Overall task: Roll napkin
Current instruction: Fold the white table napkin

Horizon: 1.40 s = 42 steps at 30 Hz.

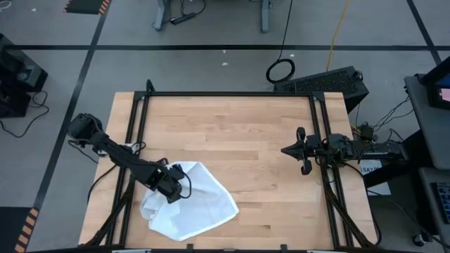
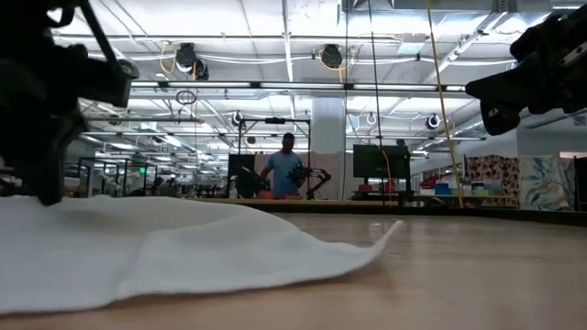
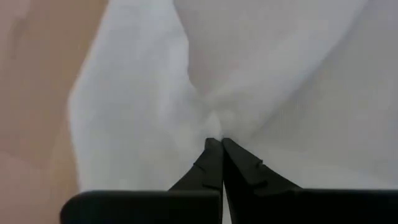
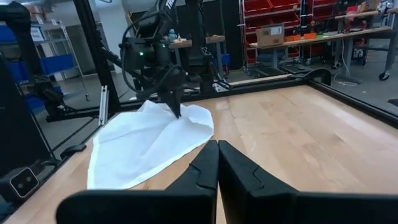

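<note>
The white napkin (image 1: 197, 207) lies crumpled but mostly flat on the wooden table (image 1: 239, 133), near its near left corner. It also shows in the low view (image 2: 183, 252) and the right wrist view (image 4: 143, 143). My left gripper (image 1: 177, 186) stands over the napkin's far left part, pointing down, shut on the cloth (image 3: 217, 142). My right gripper (image 1: 284, 150) is shut and empty above the table's right side, well away from the napkin; it also shows in its own wrist view (image 4: 217, 144). My left gripper pinches a small gather of the napkin (image 3: 214, 121) between its two fingertips, in from the cloth's far left edge. The fingers (image 4: 176, 107) come from above, pointing down. Creases run out from the pinch, and the rest of the napkin lies on the table.
A black metal frame (image 1: 232, 94) runs along the table's far, left and right sides. Bare wood lies between the napkin and my right gripper. A person (image 2: 287, 170) stands far off in the room behind the table.
</note>
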Tool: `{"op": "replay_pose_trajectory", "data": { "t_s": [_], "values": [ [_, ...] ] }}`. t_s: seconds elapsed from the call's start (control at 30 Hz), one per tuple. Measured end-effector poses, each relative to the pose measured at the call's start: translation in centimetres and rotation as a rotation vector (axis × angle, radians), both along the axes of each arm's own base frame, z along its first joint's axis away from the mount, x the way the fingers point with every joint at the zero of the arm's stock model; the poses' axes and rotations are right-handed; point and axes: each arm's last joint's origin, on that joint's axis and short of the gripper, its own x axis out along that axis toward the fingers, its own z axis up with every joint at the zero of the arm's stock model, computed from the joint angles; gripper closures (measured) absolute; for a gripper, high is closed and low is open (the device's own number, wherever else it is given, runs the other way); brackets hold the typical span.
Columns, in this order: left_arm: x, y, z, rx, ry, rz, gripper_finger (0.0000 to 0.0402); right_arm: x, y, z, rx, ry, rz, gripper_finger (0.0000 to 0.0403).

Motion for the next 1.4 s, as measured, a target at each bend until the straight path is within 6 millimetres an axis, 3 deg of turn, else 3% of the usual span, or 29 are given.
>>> {"op": "replay_pose_trajectory", "data": {
  "t_s": [0.5, 0.7, 0.9, 1.17, 1.4],
  "values": [
    [2.7, -0.5, 5.4, 0.201, -0.166, -0.097, 0.04, 0.1, -0.2, 0.0, 0.035, 0.002, -0.064, 0.0403],
    [4.3, 0.6, 6.5, 0.358, -0.26, -0.13, 0.04, 0.3, -0.7, 0.2, 0.137, -0.029, -0.233, 0.0403],
    [6.2, 2.5, 7.2, 0.476, -0.342, -0.133, 0.04, 1.2, -0.6, 0.4, 0.123, -0.036, -0.212, 0.0399],
    [8.5, 4.9, 8.2, 0.527, -0.437, -0.15, 0.0398, 4.0, -0.5, 2.4, -0.035, 0.037, -0.204, 0.0349],
    [9.2, 6.2, 7.9, 0.492, -0.437, -0.119, 0.0395, 9.0, -0.5, 4.1, -0.183, 0.184, -0.192, 0.0297]
  ]
}}
